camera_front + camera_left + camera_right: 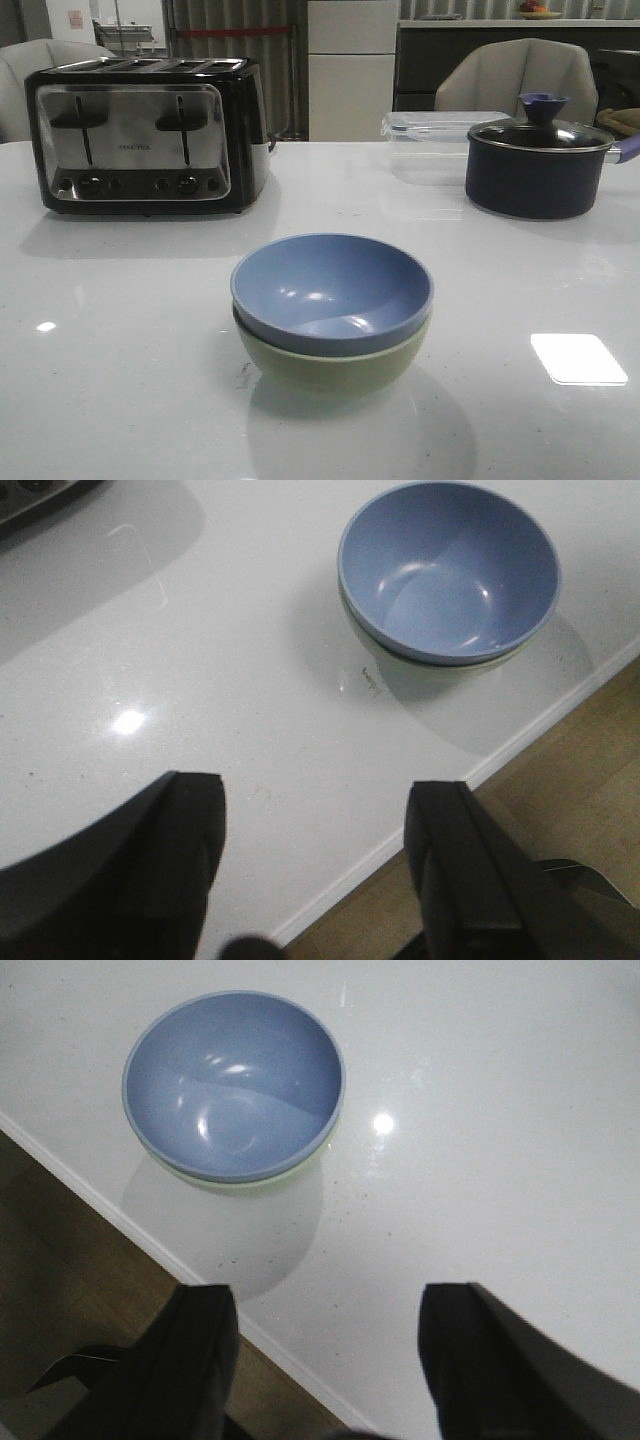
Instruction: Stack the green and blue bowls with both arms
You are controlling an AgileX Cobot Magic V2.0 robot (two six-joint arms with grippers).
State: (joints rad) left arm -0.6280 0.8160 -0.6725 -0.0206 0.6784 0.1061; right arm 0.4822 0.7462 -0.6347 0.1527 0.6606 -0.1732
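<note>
1. My left gripper [315, 865]: raised above the near edge of the table [120, 380], tilted down toward it. Fingers [470, 870] spread wide, nothing between them, touching nothing.

2. My right gripper [325, 1360]: likewise raised over the near table edge, looking down across it, with floor visible past the rim. Fingers [200, 1360] set wide apart, empty, in contact with nothing.

3. Blue bowl [332, 292]: nested upright inside the green bowl [335, 370], its rim sitting a little above the green one's rim. The stack stands on the white table, centre front, close to the near edge, well apart from both grippers. Interior empty. In both wrist views only a thin sliver of green shows beneath the blue.

4. Toaster [148, 135]: black and chrome, four slots, far left of the table, behind the bowls.

5. Lidded pot [538, 165]: dark navy, glass lid with a blue knob, far right.

6. Clear plastic container [435, 140]: with lid, just behind and left of the pot; whether they touch I cannot tell.
</note>
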